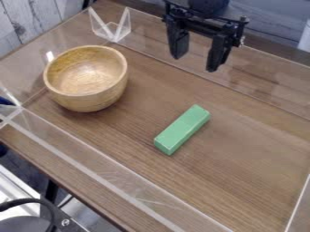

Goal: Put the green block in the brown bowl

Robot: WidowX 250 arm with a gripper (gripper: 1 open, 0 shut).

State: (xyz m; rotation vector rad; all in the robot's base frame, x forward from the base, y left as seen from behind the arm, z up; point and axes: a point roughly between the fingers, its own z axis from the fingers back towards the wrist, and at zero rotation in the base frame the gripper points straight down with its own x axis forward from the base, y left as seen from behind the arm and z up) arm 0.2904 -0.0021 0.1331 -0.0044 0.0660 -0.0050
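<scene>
Wooden table (242, 136); hand (200, 53) wide open, empty, touching nothing.

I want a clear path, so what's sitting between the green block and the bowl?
Nothing: in the camera view, only bare wooden table lies between the green block and the bowl.

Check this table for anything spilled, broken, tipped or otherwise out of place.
Nothing stands out. The brown bowl sits upright and empty, the green block lies flat and whole on the wooden table, set diagonally and apart from the bowl. The gripper hangs open above the table's far side, holding nothing.
</scene>
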